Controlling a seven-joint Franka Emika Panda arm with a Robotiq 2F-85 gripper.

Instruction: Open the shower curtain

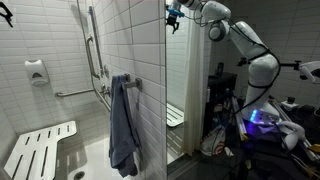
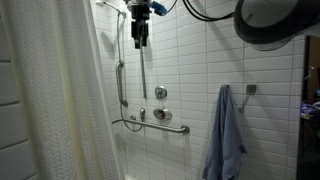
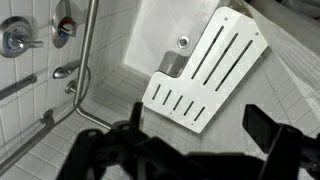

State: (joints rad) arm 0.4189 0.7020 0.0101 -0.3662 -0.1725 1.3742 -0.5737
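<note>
The shower curtain [image 2: 50,95] is a tall off-white sheet with soft vertical folds, hanging along the left side in an exterior view. My gripper [image 2: 140,30] is high up near the ceiling, to the right of the curtain's edge and apart from it, in front of the tiled shower wall. It also shows at the top in the other exterior view [image 1: 172,17]. In the wrist view the gripper [image 3: 200,118] looks down into the shower, and its two dark fingers stand wide apart with nothing between them. The curtain shows along the upper right edge of the wrist view.
A blue-grey towel [image 2: 225,130] hangs on a hook [image 1: 122,125]. A white slatted shower seat [image 3: 205,70] lies below by the floor drain [image 3: 183,42]. Grab bars [image 2: 150,125], a shower rail [image 2: 142,70] and valves [image 3: 15,40] are on the tiled wall.
</note>
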